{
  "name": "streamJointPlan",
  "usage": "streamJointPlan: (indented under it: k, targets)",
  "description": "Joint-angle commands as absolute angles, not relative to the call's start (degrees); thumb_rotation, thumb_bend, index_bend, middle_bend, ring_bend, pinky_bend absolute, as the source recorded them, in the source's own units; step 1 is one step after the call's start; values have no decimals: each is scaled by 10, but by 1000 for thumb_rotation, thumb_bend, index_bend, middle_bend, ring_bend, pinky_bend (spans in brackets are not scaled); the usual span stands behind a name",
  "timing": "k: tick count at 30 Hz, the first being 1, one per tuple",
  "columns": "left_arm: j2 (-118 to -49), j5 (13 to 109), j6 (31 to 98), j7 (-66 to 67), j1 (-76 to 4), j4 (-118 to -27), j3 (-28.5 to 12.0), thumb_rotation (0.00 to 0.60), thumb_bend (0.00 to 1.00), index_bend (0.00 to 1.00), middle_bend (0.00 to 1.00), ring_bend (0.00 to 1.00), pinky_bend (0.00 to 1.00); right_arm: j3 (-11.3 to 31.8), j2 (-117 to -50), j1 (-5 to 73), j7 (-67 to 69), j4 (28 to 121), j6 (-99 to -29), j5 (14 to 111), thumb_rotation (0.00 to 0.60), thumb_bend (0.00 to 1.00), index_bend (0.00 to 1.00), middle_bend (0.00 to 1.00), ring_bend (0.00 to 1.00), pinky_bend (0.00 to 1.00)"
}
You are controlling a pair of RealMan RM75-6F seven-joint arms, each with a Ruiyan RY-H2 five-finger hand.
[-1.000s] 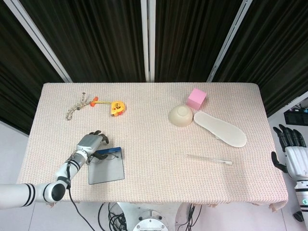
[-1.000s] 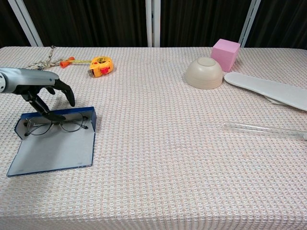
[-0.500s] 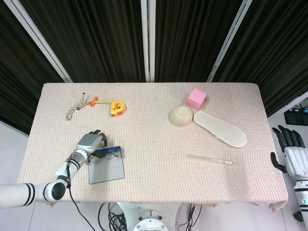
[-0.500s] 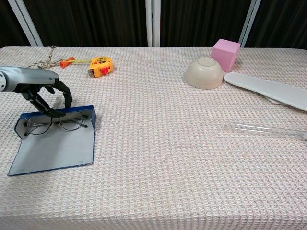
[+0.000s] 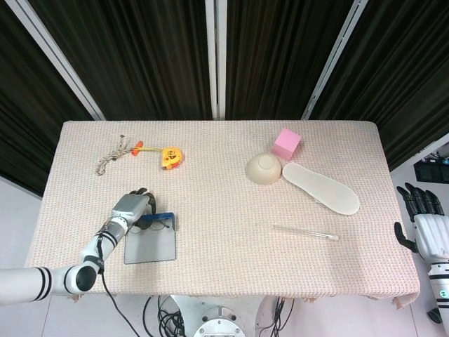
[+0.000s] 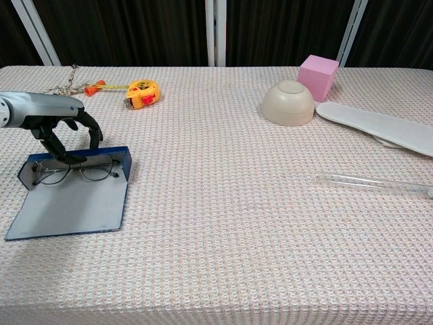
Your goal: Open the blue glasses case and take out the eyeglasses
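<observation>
The blue glasses case lies open at the table's front left, its lid flat toward the front edge; it also shows in the head view. The thin-framed eyeglasses lie in its far tray. My left hand arches over that tray, thumb and fingertips curled down and closing on the case's far wall. From above, the left hand covers the case's far left corner. My right hand hangs off the table's right side, fingers apart, holding nothing.
A yellow tape measure and a knotted rope lie at the back left. An upturned beige bowl, a pink cube and a white insole sit at the back right. A clear tube lies right of centre.
My left hand's fingers have closed onto the case's far wall. The open case with the glasses has slid a little to the left. The right hand has barely moved.
</observation>
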State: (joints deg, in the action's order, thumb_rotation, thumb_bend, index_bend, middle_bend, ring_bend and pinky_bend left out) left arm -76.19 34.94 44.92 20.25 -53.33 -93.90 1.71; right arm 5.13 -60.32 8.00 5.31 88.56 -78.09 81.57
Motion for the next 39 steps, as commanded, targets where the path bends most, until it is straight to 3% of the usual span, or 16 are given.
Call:
streamJointPlan:
  k: [1, 15, 23, 39]
  targets:
    - [-763, 348, 449, 203, -533, -938, 15, 600, 390, 499, 170, 22, 137, 51, -604, 80, 53, 886, -781, 816, 600, 451, 0, 0, 0, 0]
    - [-783, 372, 483, 212, -529, -926, -6, 600, 392, 516, 179, 23, 121, 51, -604, 76, 57, 882, -785, 815, 600, 451, 0, 0, 0, 0]
    - [-838, 487, 563, 177, -494, -877, -27, 600, 395, 552, 212, 23, 99, 50, -603, 75, 66, 877, -784, 814, 600, 449, 0, 0, 0, 0]
    - [-901, 607, 600, 138, -457, -787, -46, 600, 398, 566, 218, 23, 88, 50, -604, 74, 72, 871, -783, 815, 600, 447, 0, 0, 0, 0]
